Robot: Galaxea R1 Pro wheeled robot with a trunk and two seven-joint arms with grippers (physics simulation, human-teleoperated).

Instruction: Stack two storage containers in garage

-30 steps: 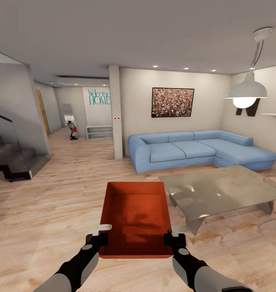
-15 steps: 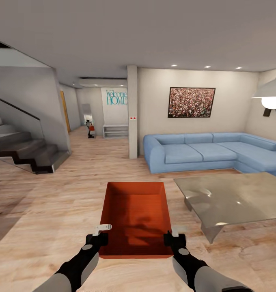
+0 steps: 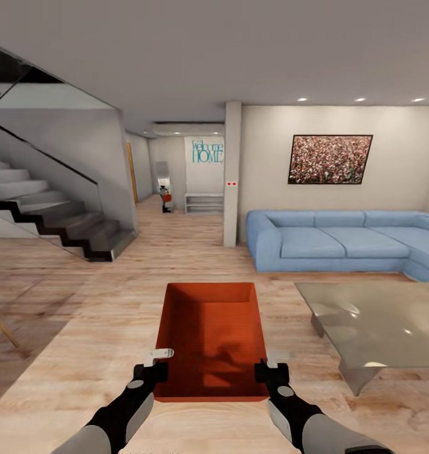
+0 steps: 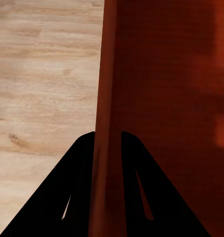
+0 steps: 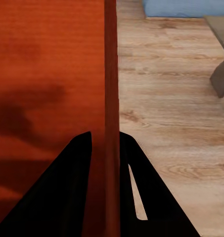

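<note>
One orange-red bin (image 3: 211, 340) is carried open side up above the wood floor (image 3: 82, 328). Left tool (image 3: 156, 371) pinches its left wall, right tool (image 3: 265, 370) its right wall. Glass coffee table (image 3: 378, 321) stands right, sofa (image 3: 340, 243) beyond.

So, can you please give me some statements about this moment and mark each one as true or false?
1. The left gripper and the right gripper each clamp one side wall of the orange-red container. True.
2. The container is full of objects. False: its inside is bare.
3. The robot stands on dark grey concrete. False: the floor is light wood planks.
4. A blue sofa stands under a framed picture. True.
5. The glass coffee table is on the robot's left. False: it is on its right; a staircase is on its left.
</note>
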